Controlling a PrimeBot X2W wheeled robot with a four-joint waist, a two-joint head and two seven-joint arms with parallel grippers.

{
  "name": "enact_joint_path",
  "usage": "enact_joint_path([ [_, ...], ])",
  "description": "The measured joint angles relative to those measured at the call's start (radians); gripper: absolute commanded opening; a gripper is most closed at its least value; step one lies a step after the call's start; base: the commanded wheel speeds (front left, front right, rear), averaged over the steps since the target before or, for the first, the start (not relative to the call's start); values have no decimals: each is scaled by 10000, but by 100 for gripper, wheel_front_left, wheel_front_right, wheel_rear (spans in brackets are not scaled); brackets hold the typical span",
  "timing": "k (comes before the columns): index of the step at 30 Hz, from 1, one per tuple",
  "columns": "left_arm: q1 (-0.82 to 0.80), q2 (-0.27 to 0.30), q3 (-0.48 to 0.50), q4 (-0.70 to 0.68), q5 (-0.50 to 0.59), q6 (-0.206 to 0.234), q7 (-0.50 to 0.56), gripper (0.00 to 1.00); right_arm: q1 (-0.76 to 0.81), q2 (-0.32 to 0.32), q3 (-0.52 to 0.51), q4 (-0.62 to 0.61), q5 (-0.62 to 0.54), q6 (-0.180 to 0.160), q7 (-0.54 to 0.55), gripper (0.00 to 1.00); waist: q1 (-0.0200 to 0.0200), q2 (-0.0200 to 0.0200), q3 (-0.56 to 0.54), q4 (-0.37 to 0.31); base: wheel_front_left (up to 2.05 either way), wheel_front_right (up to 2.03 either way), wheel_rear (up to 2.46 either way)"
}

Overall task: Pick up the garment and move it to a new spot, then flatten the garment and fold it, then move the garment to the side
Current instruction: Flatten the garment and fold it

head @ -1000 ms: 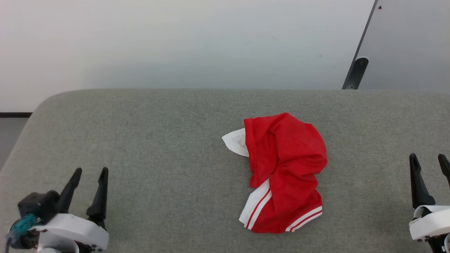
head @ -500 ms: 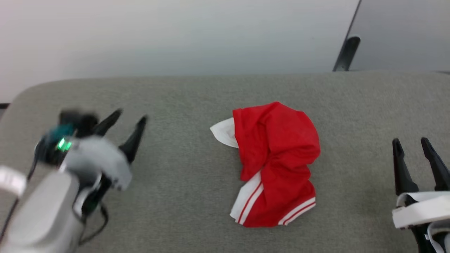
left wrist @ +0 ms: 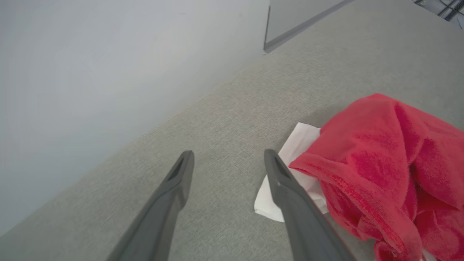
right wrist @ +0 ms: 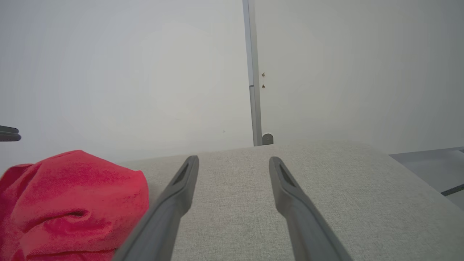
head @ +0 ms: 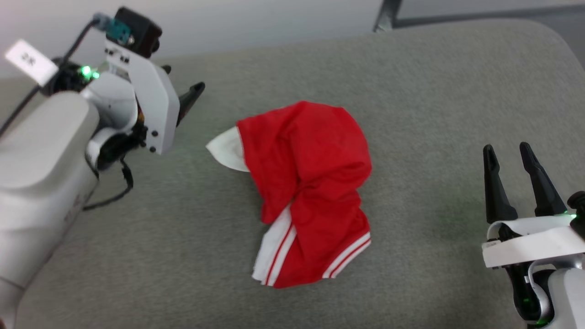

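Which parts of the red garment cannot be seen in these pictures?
1. Head view: any print on the garment, hidden in its crumpled folds.
2. Left wrist view: part of it, cut off by the right and bottom edges.
3. Right wrist view: most of it, cut off by the left and bottom edges.

Bright, diffuse light is filling the scene evenly. The garment (head: pixel 311 183) is casting only a faint, soft-edged shadow on the table (head: pixel 434 91). The wall (right wrist: pixel 127 72) is washing out to pale grey. Small green lamps (head: pixel 87 71) are glowing. The head view is looking slightly blurred; in the wrist views the garment is looking soft and grainy.
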Motion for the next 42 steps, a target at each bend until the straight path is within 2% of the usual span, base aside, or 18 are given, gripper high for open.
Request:
enact_joint_path([
  [7,-1392,33,-2159,627,-744,-2,796,100,-366,228,215,184,153,0,-117,100,0,0,867,-792,0,0,0],
  [13,-2050,257,-3365,648,-1354,-2,1507,100,-609,437,293,107,161,-2,-132,100,0,0,1365,-1381,0,0,0],
  [20,-2183,345,-3588,276,-2096,-2,2408,100,-673,604,219,19,221,0,-132,100,0,1,1814,-1717,0,0,0],
  [25,-2237,504,-3580,236,-1962,-2,2874,100,-674,727,265,0,242,0,-132,100,0,0,1887,-1860,0,0,0],
  [31,-2385,359,-3519,675,-2080,-31,3438,100,-704,792,282,-77,267,0,-132,100,0,0,2048,-1934,0,0,0],
  [32,-2412,343,-3511,708,-2104,-31,3530,80,-709,805,280,-81,267,0,-132,100,0,0,2060,-1944,0,0,0],
  [33,-2426,330,-3507,736,-2134,-29,3599,43,-709,817,274,-86,267,0,-132,100,0,1,2066,-1951,0,0,0],
  [34,-2425,322,-3498,725,-2163,-27,3672,16,-709,828,267,-84,267,0,-132,100,0,0,2063,-1952,0,0,0],
  [35,-2425,326,-3494,721,-2240,-27,3724,0,-709,834,261,-84,267,0,-132,100,0,0,2054,-1954,0,0,0],
  [38,-2406,318,-3507,652,-2537,-19,3774,0,-708,840,211,-86,265,0,-132,100,0,0,2040,-1914,0,0,0],
  [42,-2418,180,-3544,763,-2859,-19,3275,0,-708,759,50,-142,219,0,-132,100,0,0,2005,-1725,0,0,0],
])
